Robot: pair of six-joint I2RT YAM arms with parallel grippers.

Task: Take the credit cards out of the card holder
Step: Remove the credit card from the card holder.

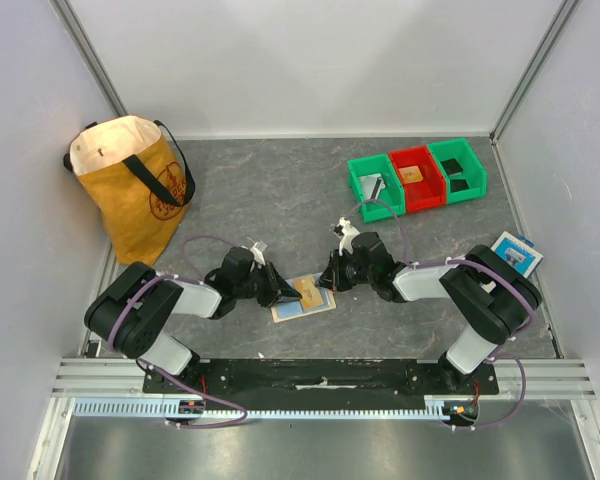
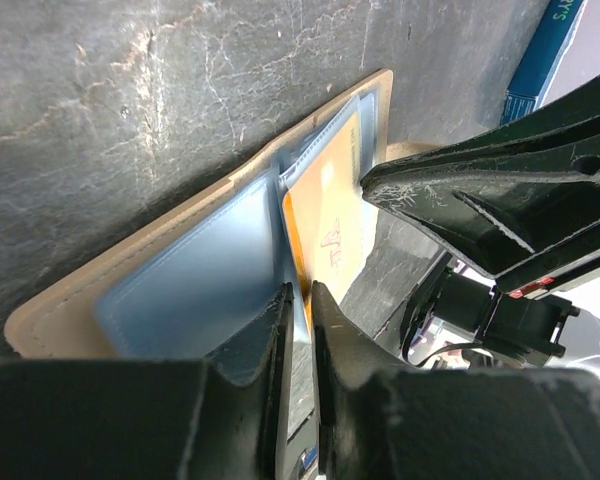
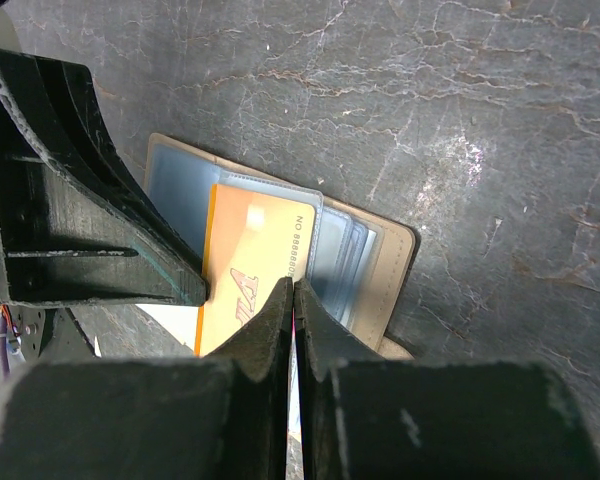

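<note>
Closely, left hand (image 1: 280, 290) and right hand (image 1: 328, 280) flank the card holder (image 1: 315, 303), bins (image 1: 420, 203) apart.

- The top view is lit brightly and evenly from above; the back wall (image 1: 310, 60) is nearly washed out.
- Only soft, short shadows are cast on the table (image 1: 260, 190) under the arms.
- In the wrist views, the left gripper (image 2: 298, 300) and the right gripper (image 3: 294, 295) are rendered dark and out of focus.
- A soft sheen is seen on the card holder (image 2: 180, 290), and small glints on the table around it.
</note>
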